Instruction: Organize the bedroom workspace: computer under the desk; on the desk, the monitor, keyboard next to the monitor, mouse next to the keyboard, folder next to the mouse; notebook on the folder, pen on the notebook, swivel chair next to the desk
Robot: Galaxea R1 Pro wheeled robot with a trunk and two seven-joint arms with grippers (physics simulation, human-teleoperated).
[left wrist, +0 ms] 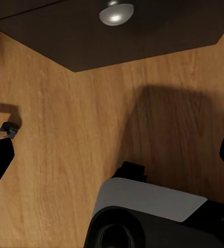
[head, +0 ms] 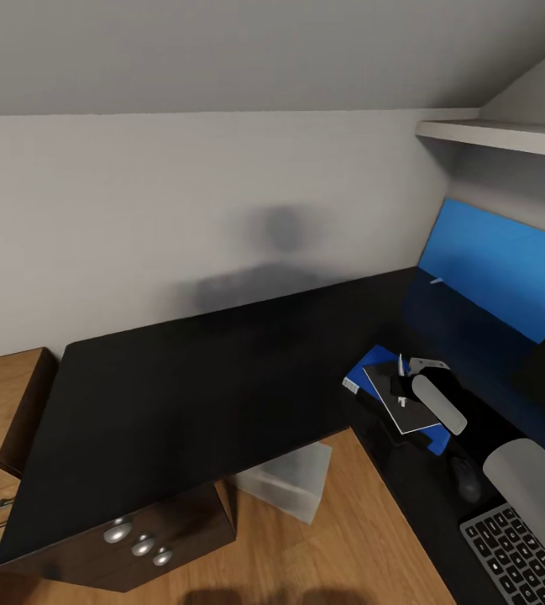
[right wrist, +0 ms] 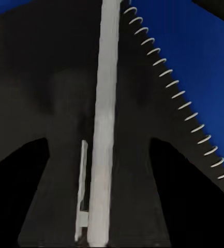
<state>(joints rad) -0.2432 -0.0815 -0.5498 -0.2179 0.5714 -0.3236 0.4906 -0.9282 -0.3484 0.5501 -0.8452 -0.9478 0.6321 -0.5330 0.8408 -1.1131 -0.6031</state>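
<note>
Pen: slim white stick, seen in the right wrist view running lengthwise between the two dark fingers of the right gripper, which are open with a gap on either side of it. Beneath it lies the thin grey spiral-bound notebook, its white wire coil along one edge, resting on the flat bright blue folder.

Head view, near to far: a slim dark grey keyboard with low black keys sits at the nearest edge of the glossy black desk; a small black rounded mouse lies just beyond it. Further on, the folder carries the notebook, with the right gripper poised over the stack and the pen's white tip showing there. A plain light grey box-shaped computer stands on the wooden floor under the desk.

Left wrist view: the left gripper's dark fingers stand wide apart, empty, above the floor.
</note>
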